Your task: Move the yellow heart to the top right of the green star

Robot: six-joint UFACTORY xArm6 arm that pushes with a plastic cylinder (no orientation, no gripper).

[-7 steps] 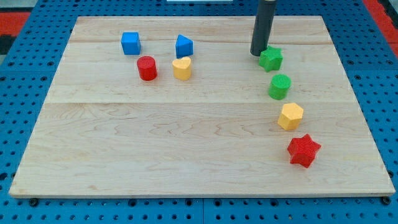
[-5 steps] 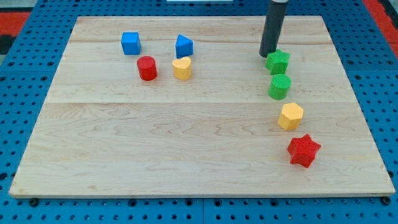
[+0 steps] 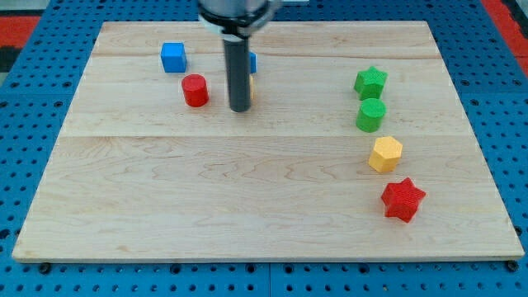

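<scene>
My tip (image 3: 239,109) rests on the wooden tabletop (image 3: 247,198) at the view's upper left; this end effector is a plain rod with nothing to open or close, and it holds nothing. The rod stands in front of the yellow heart (image 3: 250,89), hiding all but a thin sliver at its right edge, so whether tip and heart touch cannot be told. Just to the left sits the red cylinder (image 3: 195,90); above it is the blue cube (image 3: 172,57), and a second blue block (image 3: 252,62) is mostly hidden, its shape unclear. Well apart on the view's right runs a column: the green star (image 3: 370,82), a green cylinder (image 3: 371,115) just below it, a yellow hexagon (image 3: 385,153) and a red star (image 3: 403,199). Count: two blue, two green, two yellow, two red.
</scene>
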